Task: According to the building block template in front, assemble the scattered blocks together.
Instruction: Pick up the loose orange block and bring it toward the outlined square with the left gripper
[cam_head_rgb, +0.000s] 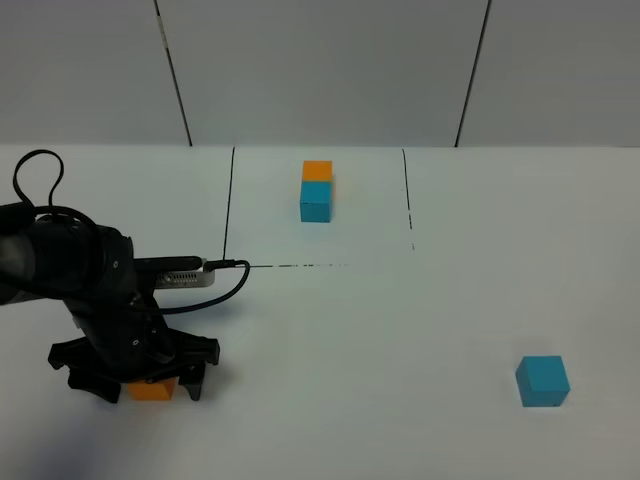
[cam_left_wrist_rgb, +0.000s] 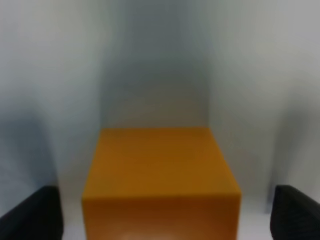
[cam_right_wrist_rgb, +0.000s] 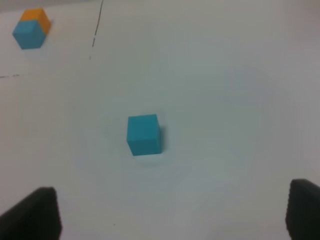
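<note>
The template stands at the far middle of the table: a small orange cube (cam_head_rgb: 317, 171) touching the far side of a small cyan cube (cam_head_rgb: 316, 202); it also shows in the right wrist view (cam_right_wrist_rgb: 31, 29). The loose orange cube (cam_head_rgb: 152, 389) sits at the front left, between the fingers of my left gripper (cam_head_rgb: 148, 383), which is lowered over it and open. In the left wrist view the orange cube (cam_left_wrist_rgb: 160, 180) fills the middle, with gaps to both fingertips (cam_left_wrist_rgb: 30, 215). The loose cyan cube (cam_head_rgb: 542, 381) lies at the front right. My right gripper (cam_right_wrist_rgb: 170, 215) is open, apart from the cyan cube (cam_right_wrist_rgb: 144, 134).
The white table (cam_head_rgb: 400, 330) has thin black lines (cam_head_rgb: 229, 200) marking a box around the template. A black cable (cam_head_rgb: 225, 290) loops from the left arm. The right arm is out of the exterior view.
</note>
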